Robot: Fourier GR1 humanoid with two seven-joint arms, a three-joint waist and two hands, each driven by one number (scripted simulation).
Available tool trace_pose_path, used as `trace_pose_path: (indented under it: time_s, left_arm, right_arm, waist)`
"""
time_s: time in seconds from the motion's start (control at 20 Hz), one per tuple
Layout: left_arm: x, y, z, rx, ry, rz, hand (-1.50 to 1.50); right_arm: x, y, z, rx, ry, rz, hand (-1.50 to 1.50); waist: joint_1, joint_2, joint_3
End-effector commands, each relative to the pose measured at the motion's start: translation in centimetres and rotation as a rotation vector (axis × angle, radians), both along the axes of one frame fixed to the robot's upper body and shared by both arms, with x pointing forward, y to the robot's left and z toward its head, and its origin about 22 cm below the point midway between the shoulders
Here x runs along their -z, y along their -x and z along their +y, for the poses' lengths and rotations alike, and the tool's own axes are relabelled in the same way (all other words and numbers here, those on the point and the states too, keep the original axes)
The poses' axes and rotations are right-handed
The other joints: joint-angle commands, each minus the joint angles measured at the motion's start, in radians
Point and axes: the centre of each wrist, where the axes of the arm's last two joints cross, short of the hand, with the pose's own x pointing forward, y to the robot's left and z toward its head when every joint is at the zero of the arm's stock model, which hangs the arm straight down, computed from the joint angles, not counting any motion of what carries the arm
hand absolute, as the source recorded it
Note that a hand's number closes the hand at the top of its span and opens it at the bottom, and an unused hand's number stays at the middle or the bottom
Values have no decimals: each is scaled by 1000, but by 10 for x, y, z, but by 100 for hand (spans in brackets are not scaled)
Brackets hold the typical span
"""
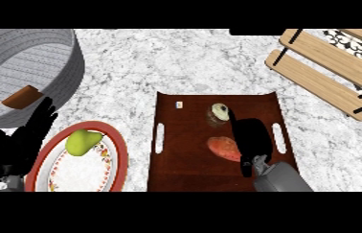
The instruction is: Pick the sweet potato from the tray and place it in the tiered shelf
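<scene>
Left hand (pixel 28 131) at the view's left edge, fingers straight and up, resting open, holding nothing, overlapping the rim of the plate (pixel 50 150). Behind it a grey basket (pixel 67 69) with a brown handle piece. The plate is red-rimmed with a green pear-like fruit (pixel 82 142) on its upper left part. Next, dark brown tray (pixel 184 165) on the marble desk (pixel 198 59), slot handles on both long sides, small white tag near its far left corner. On the tray: a small round jar-like item (pixel 220 113) toward the far side, and the sweet potato (pixel 225 148) nearer the robot, orange-red, long axis running diagonally from upper left to lower right. Right hand (pixel 253 133) is over the tray's right half, just beside the sweet potato on its right; the black fingers point away from the robot and look mostly straight, so open, not curled round anything; whether they touch the potato can't be told. So the potato lies to the hand's left, right at the thumb side. Right hand is far nearer than the left, which is well apart across the plate. Tiered shelf (pixel 318 69), wooden slats on black frame, sits at the far right, beyond and to the right of the tray. Judgement: grasp not yet made; the next move needs the hand to shift left over the potato and close across its short width, then carry up-right to the shelf.
</scene>
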Motion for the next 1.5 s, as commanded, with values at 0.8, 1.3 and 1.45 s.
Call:
trace_pose_path:
  time_s: [0.8, 1.3, 1.45]
  left_arm:
    - [11, 1, -11, 4, 1, 1, 0]
    - [3, -1, 2, -21, 0, 14, 0]
    - [9, -3, 0, -30, 3, 15, 0]
  right_arm:
    - [-81, -60, -52, 457, -259, -424, 150]
    - [-182, -25, -70, 554, -524, -584, 150]
    - [-215, 5, -69, 571, -626, -679, 150]
  waist:
    - [1, 13, 7]
    - [-11, 7, 6]
    - [-21, 5, 6]
